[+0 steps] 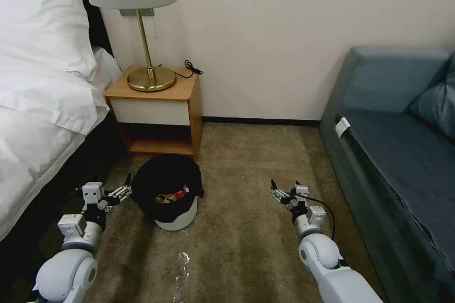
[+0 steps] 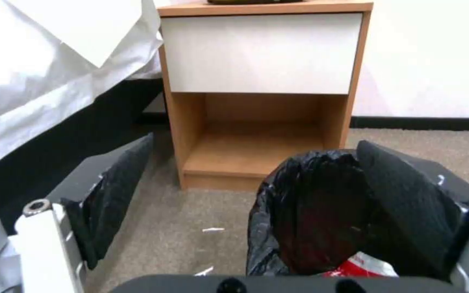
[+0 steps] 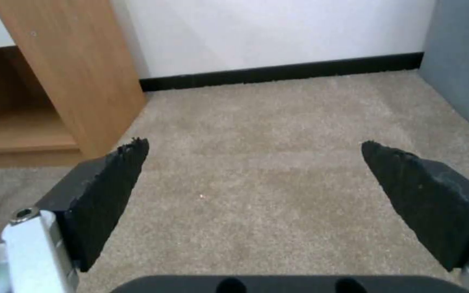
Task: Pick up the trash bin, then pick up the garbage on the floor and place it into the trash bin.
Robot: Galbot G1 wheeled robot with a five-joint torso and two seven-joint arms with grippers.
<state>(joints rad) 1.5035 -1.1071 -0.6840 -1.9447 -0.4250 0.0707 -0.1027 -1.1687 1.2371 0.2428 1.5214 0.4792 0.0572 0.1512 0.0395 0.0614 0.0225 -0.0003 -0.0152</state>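
Head view: the trash bin stands on the carpet in front of the nightstand, white body with a black bag draped over its rim. Inside the mouth sits garbage, with a red-and-white packet on top. The left gripper hangs low just beside the bin's left side, at the edge of the bag. Its fingers are spread wide. The right gripper hovers over bare carpet, well apart from the bin, between it and the blue sofa. A lamp stands on the nightstand, and the bed fills the left. A glossy streak shows on the carpet in front of the bin.

Left wrist view: the gripper's 2 dark pads are spread wide. The bin's bagged rim sits beyond them, partly hidden behind 1 pad, the other pad well clear of it. The red-and-white packet peeks out from the bag. 2 small white scraps lie on the carpet nearby.

Right wrist view: 2 pads spread wide, gripping nothing, above plain carpet, with the nightstand's side panel off to 1 side.
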